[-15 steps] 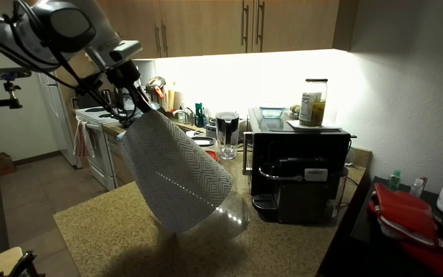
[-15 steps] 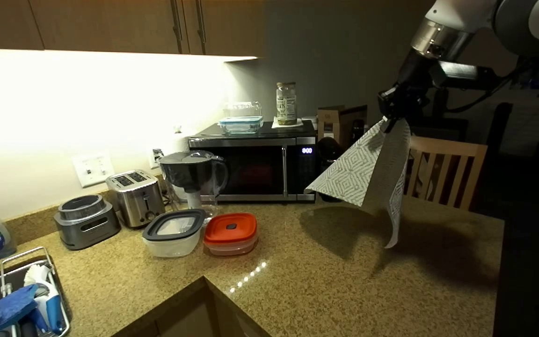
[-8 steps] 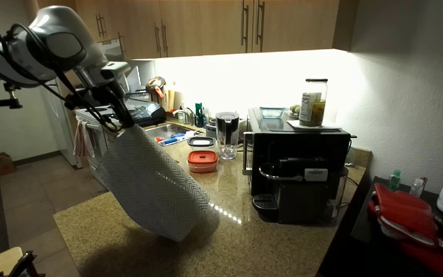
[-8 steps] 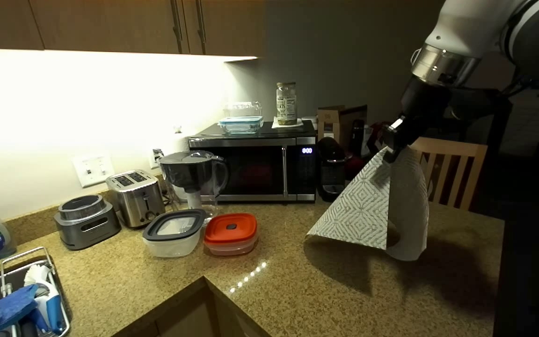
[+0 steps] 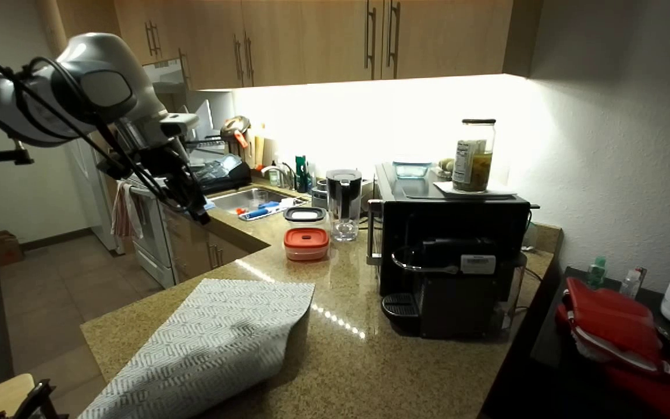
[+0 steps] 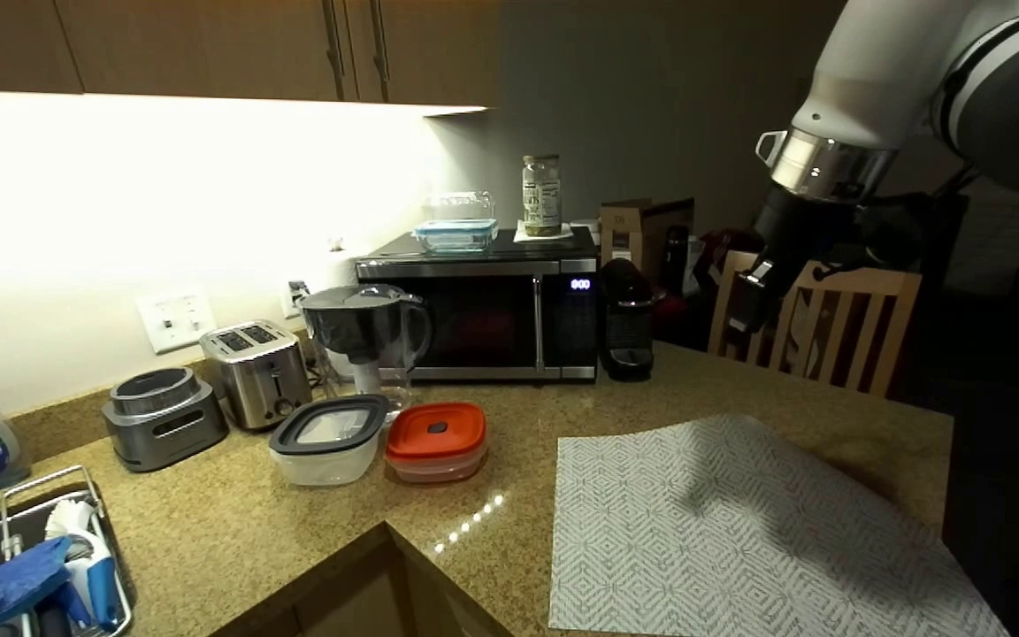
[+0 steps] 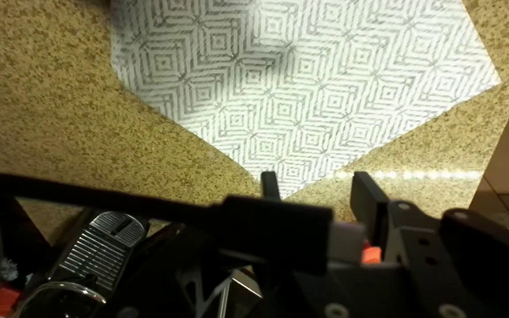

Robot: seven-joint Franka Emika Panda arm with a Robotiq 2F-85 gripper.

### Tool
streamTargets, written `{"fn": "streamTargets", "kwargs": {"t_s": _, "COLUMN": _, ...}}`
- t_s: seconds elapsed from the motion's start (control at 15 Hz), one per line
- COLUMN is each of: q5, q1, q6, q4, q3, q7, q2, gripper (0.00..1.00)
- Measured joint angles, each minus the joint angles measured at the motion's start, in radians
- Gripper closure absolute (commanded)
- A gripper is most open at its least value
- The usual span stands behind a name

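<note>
A white cloth-like sheet with a grey diamond pattern point(image 5: 236, 317) lies spread over the granite counter, its right-hand edge curling up off the surface. It shows as a broad sheet point(image 6: 651, 531) in an exterior view too, and one corner points toward the jaws in the wrist view point(image 7: 290, 97). Above it hangs my gripper point(image 5: 201, 214), angled down and clear of the sheet. Its black fingers stand apart in the wrist view, with nothing between them; the gripper point(image 7: 314, 181) is open. Part of the left finger is hidden behind a dark blurred piece of hardware.
A container with a red lid point(image 6: 436, 433) and another with a grey lid point(image 6: 330, 442) sit near the water pitcher point(image 6: 368, 332). The microwave point(image 6: 474, 323) and the black coffee machine point(image 5: 457, 302) stand at the back. A wooden chair point(image 6: 881, 327) is beyond the counter.
The patterned sheet, earlier hanging from the shut gripper, is let go and has dropped onto the counter. The arm has come lower, and the jaws have opened.
</note>
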Motion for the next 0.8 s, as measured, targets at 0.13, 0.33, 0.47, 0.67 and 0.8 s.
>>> {"fn": "streamTargets", "kwargs": {"t_s": 0.13, "q5": 0.000, "q1": -0.010, "q6": 0.000, "q4": -0.007, "q3": -0.006, "q7": -0.003, "q2": 0.006, "gripper": 0.09}}
{"fn": "streamTargets", "kwargs": {"t_s": 0.33, "q5": 0.001, "q1": -0.044, "q6": 0.000, "q4": -0.031, "q3": -0.019, "q7": 0.018, "q2": 0.006, "gripper": 0.00}}
{"fn": "streamTargets", "kwargs": {"t_s": 0.47, "q5": 0.002, "q1": -0.069, "q6": 0.000, "q4": -0.055, "q3": -0.032, "q7": 0.039, "q2": 0.007, "gripper": 0.00}}
{"fn": "streamTargets", "kwargs": {"t_s": 0.67, "q5": 0.002, "q1": -0.103, "q6": 0.000, "q4": -0.100, "q3": -0.051, "q7": 0.081, "q2": 0.010, "gripper": 0.00}}
{"fn": "streamTargets", "kwargs": {"t_s": 0.8, "q5": 0.003, "q1": -0.121, "q6": 0.000, "q4": -0.130, "q3": -0.063, "q7": 0.111, "q2": 0.016, "gripper": 0.00}}
